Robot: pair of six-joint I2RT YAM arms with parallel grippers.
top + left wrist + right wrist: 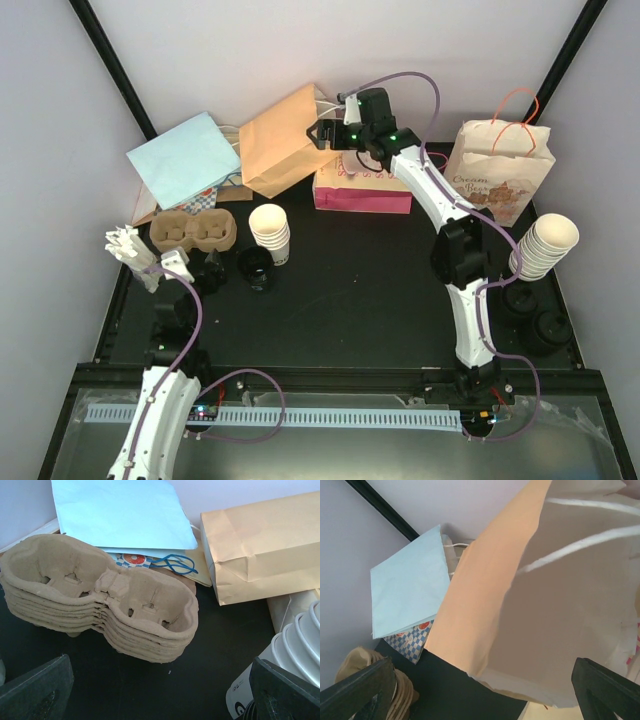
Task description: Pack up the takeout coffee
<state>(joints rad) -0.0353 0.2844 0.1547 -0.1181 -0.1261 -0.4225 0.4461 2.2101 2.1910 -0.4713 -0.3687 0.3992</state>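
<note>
Just right of left gripper [205,272], takeout coffee [258,268]

Left crowded by cup stack [270,233] & carriers [193,232] (stacked); mat ctr [370,270] open.

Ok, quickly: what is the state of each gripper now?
Left gripper: open, holding nothing.
Right gripper: open, close to the orange paper bag, holding nothing.

Right hand [482,680], fingers [360,692] spread, faces orange paper bag [485,610] beside light-blue bag [410,595].
</note>
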